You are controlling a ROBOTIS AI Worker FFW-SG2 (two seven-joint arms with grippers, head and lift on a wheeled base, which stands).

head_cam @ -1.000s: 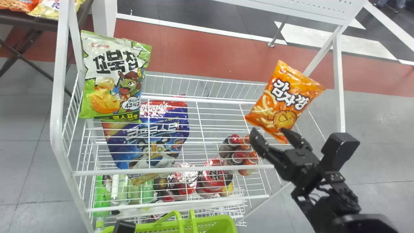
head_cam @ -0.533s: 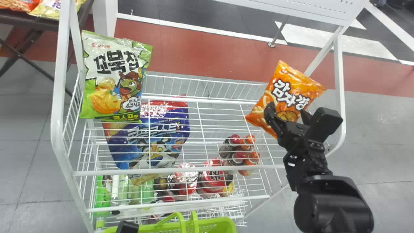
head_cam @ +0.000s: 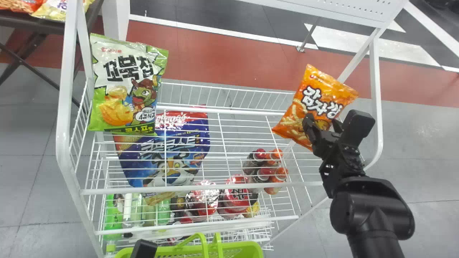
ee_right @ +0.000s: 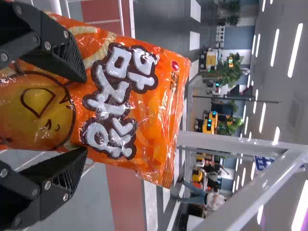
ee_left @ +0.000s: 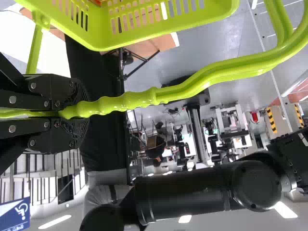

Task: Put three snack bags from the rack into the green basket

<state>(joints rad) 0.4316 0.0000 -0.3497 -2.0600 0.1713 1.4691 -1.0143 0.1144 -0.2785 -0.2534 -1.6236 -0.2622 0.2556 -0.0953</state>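
Orange snack bag [head_cam: 324,95] at frame's upper right, between fingers of right gripper [head_cam: 322,122] closing on it, with left gripper [head_cam: 144,248] clamped on basket handle [head_cam: 204,244].

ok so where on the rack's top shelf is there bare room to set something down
The top shelf looks bare between the green bag and the orange bag, forward to the front rail. It is crowded beneath, with the blue bag, bottles and red packs, and where the right end effector is at the orange bag.
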